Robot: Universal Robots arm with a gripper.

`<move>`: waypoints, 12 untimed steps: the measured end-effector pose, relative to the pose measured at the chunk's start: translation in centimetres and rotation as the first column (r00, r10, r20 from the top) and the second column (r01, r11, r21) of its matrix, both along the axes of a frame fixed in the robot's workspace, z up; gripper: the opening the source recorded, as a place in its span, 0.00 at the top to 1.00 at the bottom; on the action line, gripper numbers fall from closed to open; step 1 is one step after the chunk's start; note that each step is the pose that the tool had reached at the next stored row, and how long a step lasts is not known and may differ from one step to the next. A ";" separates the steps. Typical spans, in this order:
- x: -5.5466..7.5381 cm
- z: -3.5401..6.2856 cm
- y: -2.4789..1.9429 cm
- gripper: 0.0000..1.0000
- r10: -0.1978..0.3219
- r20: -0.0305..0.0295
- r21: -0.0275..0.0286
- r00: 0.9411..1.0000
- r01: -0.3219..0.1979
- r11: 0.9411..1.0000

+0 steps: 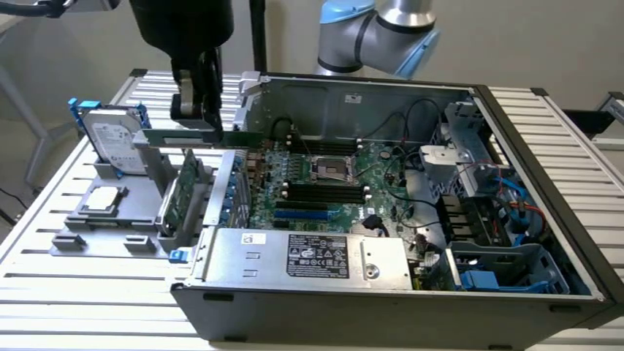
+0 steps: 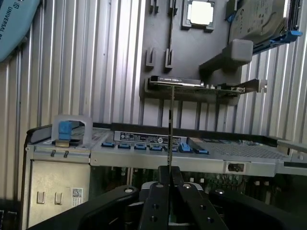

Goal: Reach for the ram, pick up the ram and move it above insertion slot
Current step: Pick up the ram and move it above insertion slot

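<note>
- The gripper (image 1: 198, 110) is matt black, with dark fingers (image 2: 160, 201) that look like plastic or coated metal and carry small screw holes.
- Pinched between them is the ram (image 1: 190, 139), a thin green circuit board with a dull finish, seen edge-on in the wrist view (image 2: 171, 124).
- The table (image 1: 88, 292) is ribbed pale metal, brushed and lightly reflective.
- The computer case (image 1: 390, 307) is dark grey painted metal outside, bare silvery sheet metal inside.
- The holder block (image 1: 98, 234) is matt grey plastic.
- The hard drive (image 1: 109, 142) has a shiny silver metal face with a paper label and blue plastic rails.
- The robot arm (image 1: 375, 33) has glossy light-blue plastic caps and smooth silver metal.
</note>
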State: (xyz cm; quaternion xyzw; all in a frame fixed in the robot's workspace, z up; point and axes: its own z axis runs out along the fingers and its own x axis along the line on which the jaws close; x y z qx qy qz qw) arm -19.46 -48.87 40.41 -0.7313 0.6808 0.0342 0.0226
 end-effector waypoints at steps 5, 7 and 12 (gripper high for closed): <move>2.3 -0.23 0.23 0.87 0.000 0.000 0.001 1.000 0.000 1.000; 3.2 -0.33 0.44 0.87 0.000 -0.001 0.001 1.000 0.000 1.000; 5.4 -0.55 1.11 0.87 0.000 -0.001 0.001 1.000 0.000 1.000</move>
